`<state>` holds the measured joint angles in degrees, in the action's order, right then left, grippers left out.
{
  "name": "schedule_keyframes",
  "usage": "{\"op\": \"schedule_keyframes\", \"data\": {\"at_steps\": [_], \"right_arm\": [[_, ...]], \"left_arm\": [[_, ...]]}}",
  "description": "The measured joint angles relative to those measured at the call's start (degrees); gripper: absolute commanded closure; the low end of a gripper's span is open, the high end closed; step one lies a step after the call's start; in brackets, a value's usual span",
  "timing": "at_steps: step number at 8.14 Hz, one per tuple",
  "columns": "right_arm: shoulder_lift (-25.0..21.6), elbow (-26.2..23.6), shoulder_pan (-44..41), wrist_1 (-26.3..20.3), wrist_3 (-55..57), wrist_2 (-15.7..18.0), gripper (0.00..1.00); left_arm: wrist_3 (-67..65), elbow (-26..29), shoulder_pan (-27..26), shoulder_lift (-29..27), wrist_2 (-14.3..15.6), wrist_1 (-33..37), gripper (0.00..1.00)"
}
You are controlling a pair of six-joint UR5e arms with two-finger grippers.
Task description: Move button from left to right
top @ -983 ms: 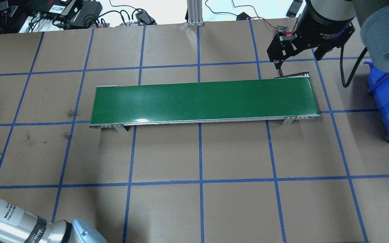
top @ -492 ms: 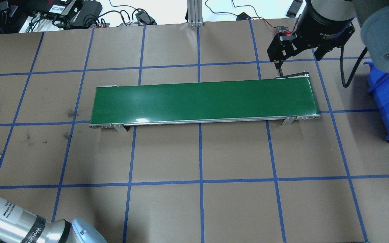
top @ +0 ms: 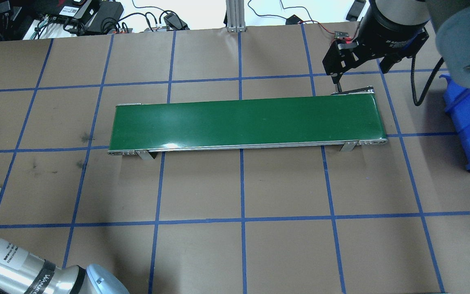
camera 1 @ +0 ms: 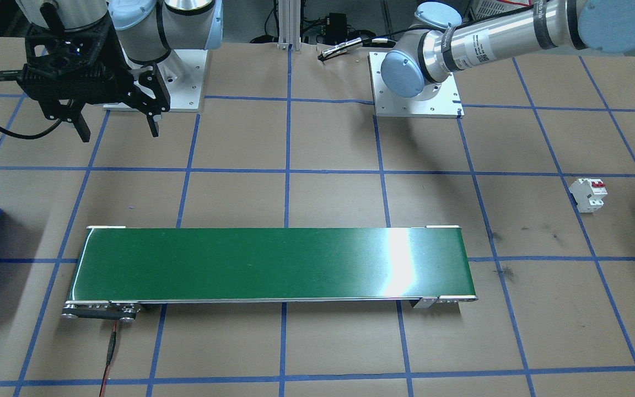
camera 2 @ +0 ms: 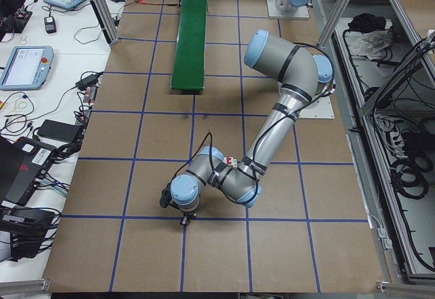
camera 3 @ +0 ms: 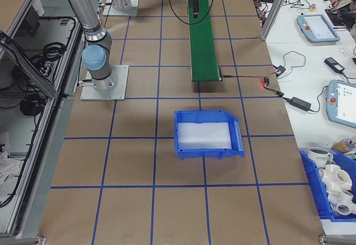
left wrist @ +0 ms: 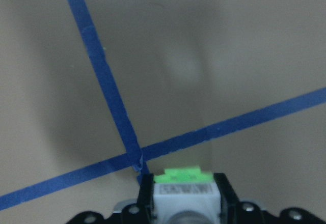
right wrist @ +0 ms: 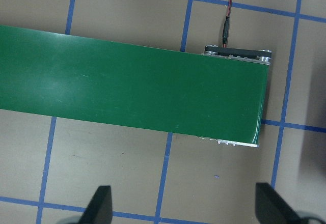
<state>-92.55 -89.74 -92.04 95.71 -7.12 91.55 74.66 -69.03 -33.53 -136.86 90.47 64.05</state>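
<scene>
Green plastic shows at the bottom of my left wrist view: the button (left wrist: 184, 189), its green cap above a light grey body with a label, sits between the two black fingers of the left gripper (left wrist: 186, 196), which I read as pinched on it. Below it is brown table paper (left wrist: 229, 56) and a crossing of blue tape lines (left wrist: 135, 152), and whether it is lifted clear of the paper I cannot tell. From the camera at the table's left end, that gripper (camera 2: 182, 216) is low over the paper at about 6 o'clock from the conveyor belt (camera 2: 190, 34), well apart from it.

By my judgement the pick is done, or nearly so, and everything else is left: carry the button to the belt's near end, set it down, and let it travel across.

My right gripper (camera 1: 113, 124) hangs with its fingers spread and nothing between them, at about 11 o'clock from the belt (camera 1: 273, 264) in the front camera, above its left-hand end. Its wrist view shows bare belt (right wrist: 132, 91). A blue bin (camera 3: 206, 133) waits beyond that end, and a white circuit breaker (camera 1: 587, 194) stands untouched at 3 o'clock
</scene>
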Motion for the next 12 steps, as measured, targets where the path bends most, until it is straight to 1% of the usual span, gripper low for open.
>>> {"op": "schedule_keyframes", "data": {"at_steps": [3, 5, 6, 8, 9, 10, 11, 12], "right_arm": [[0.00, 0.00, 0.02, 0.00, 0.00, 0.00, 0.00], [0.00, 0.00, 0.02, 0.00, 0.00, 0.03, 0.00], [0.00, 0.00, 0.02, 0.00, 0.00, 0.03, 0.00], [0.00, 0.00, 0.02, 0.00, 0.00, 0.03, 0.00], [0.00, 0.00, 0.02, 0.00, 0.00, 0.00, 0.00], [0.00, 0.00, 0.02, 0.00, 0.00, 0.00, 0.00], [0.00, 0.00, 0.02, 0.00, 0.00, 0.02, 0.00], [0.00, 0.00, 0.02, 0.00, 0.00, 0.03, 0.00]], "left_arm": [[-0.32, 0.39, -0.05, 1.08, -0.63, 0.41, 0.90], [-1.62, 0.11, -0.56, 4.34, -3.11, 1.93, 0.90], [-2.94, 0.01, -1.87, 6.67, -3.73, 3.51, 0.90], [-6.94, -0.78, -7.59, 13.70, -4.08, 5.55, 0.90], [-11.17, -2.76, -11.42, 17.57, -4.13, 6.73, 0.92], [-16.80, -6.53, -15.62, 21.35, -4.15, 7.22, 0.92], [-23.63, -11.48, -19.96, 24.64, -4.17, 6.53, 0.92], [-29.63, -16.50, -24.64, 27.02, -4.25, 3.86, 0.92]]}}
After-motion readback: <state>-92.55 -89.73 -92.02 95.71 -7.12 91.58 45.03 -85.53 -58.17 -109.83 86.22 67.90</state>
